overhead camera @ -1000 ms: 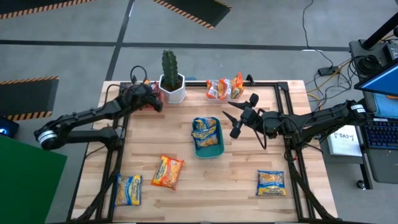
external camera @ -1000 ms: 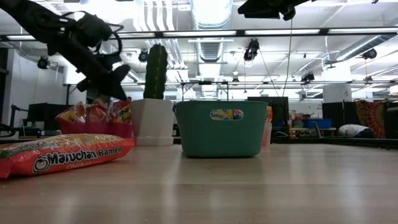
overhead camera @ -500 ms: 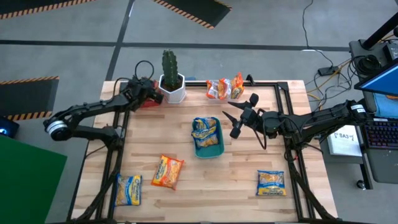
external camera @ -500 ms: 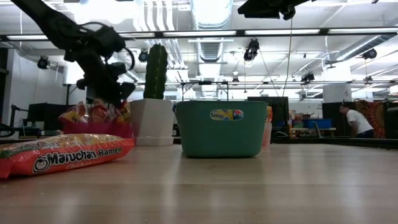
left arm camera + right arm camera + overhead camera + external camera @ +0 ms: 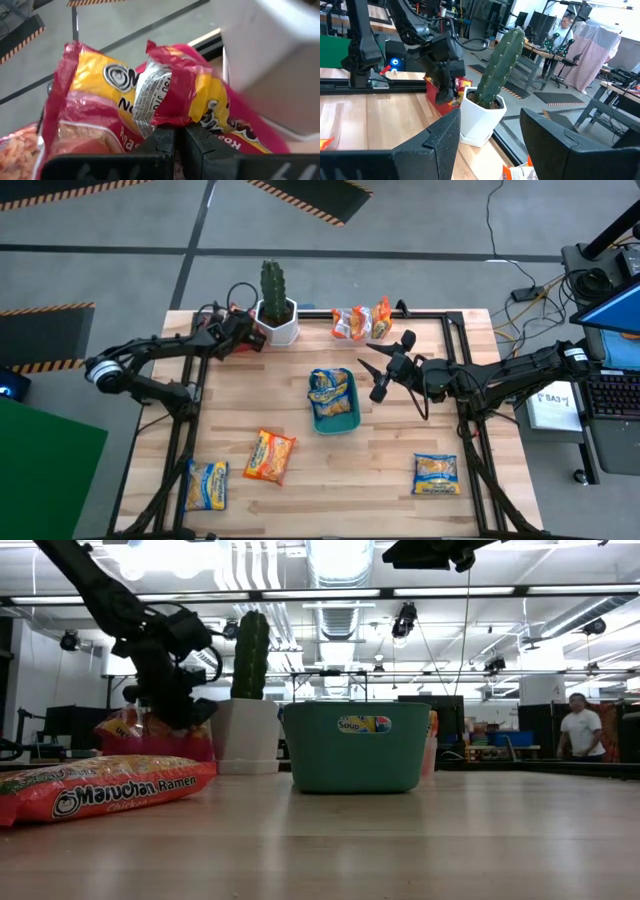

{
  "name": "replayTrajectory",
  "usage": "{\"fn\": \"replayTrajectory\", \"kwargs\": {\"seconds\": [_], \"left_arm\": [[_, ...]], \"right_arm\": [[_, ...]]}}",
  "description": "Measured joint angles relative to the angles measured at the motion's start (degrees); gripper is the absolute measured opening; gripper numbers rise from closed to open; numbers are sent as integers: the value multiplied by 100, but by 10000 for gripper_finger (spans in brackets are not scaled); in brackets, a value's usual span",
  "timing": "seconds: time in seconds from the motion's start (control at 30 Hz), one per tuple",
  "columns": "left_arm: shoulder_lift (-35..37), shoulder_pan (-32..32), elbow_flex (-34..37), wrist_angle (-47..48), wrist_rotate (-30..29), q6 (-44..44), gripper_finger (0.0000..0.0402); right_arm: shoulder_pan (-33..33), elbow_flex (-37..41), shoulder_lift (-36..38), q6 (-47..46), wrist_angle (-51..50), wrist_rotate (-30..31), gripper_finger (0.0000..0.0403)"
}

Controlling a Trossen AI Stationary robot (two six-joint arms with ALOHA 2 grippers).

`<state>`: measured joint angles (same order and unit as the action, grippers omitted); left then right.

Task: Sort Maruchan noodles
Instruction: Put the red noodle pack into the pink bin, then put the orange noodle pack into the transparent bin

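Note:
A pink tray (image 5: 110, 748) of red-yellow Maruchan noodles (image 5: 100, 100) stands at the table's far left, beside the cactus's white pot (image 5: 277, 327). My left gripper (image 5: 176, 137) is shut and slants down into that tray (image 5: 185, 710). The green tray (image 5: 333, 402) at mid-table holds yellow-blue packets. Loose packets lie flat on the wood: an orange one (image 5: 270, 455) and two yellow-blue ones (image 5: 206, 484) (image 5: 437, 474). My right gripper (image 5: 385, 372) hangs open, high above the table to the right of the green tray, with nothing between its fingers (image 5: 490, 135). My left gripper's shut fingertips meet the crumpled red-and-silver end (image 5: 160, 100) of a red-yellow packet in the pink tray. They come slanting down from the table's left side. I cannot tell whether any film is caught between the fingers. The packet leans among the others in the tray.
The cactus (image 5: 272, 285) stands tall right beside the pink tray. More orange and white packets (image 5: 360, 322) stand at the far edge, right of the cactus. A person (image 5: 577, 730) stands in the room behind. Bare wood lies between the loose packets near the front.
My left gripper has sunk toward the pink tray at the far left and tipped further downward, staying shut. The person in the background has straightened up.

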<state>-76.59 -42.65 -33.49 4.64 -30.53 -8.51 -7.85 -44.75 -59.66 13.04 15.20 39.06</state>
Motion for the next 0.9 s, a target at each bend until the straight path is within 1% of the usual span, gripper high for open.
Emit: {"fn": "replayTrajectory", "kwargs": {"seconds": [0.13, 0.23, 0.4, 0.57, 0.7, 0.77, 0.87, 0.9], "left_arm": [[321, 54, -188, 429, 151, -22, 0], [656, 128, -335, 1025, 154, -66, 0], [1256, 423, -478, 1760, 230, -285, 0], [1798, 1017, -501, 2113, 943, -457, 0], [2184, 1740, -483, 2235, 1607, -449, 0], [2334, 2118, -516, 2391, 2042, -407, 0], [2463, 2685, -696, 2590, 2688, -410, 0], [2479, 2874, -758, 2646, 2813, -406, 0]], "right_arm": [[1, 0, 0, 1, 2, 1, 194], [-1, 0, 0, 0, 2, -1, 194], [1, 0, 0, -44, 0, -1, 194], [0, 0, 0, -129, -1, 0, 194], [1, 0, 0, -321, -6, -1, 194], [-1, 1, 0, -493, -62, -1, 194], [1, 0, 0, -831, -346, -33, 194], [1, 0, 0, -966, -463, -125, 194]]}}
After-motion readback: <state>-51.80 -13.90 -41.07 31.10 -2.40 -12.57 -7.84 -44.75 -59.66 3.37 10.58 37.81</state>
